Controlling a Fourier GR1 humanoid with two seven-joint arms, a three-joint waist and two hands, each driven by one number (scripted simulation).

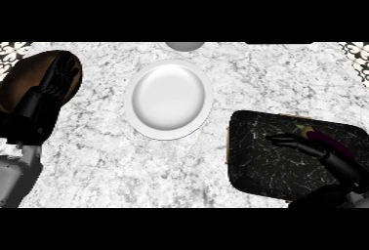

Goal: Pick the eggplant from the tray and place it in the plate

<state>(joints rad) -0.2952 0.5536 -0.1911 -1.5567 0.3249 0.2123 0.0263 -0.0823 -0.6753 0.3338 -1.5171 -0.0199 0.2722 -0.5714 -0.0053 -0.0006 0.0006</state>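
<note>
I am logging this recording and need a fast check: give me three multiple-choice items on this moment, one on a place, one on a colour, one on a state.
1. Where does the eggplant lie?
A. on the white plate
B. on the black tray
C. on the bare counter

2. What colour is the plate?
A. white
B. brown
C. black

3. What does the plate hold?
A. the eggplant
B. a cup
C. nothing

Answers:
1 B: the eggplant rests on the tray at the view's right, with the right hand over it.
2 A: the plate is plain white on the grey marbled counter.
3 C: the plate's surface is bare. The left hand rests at the left edge.
</note>
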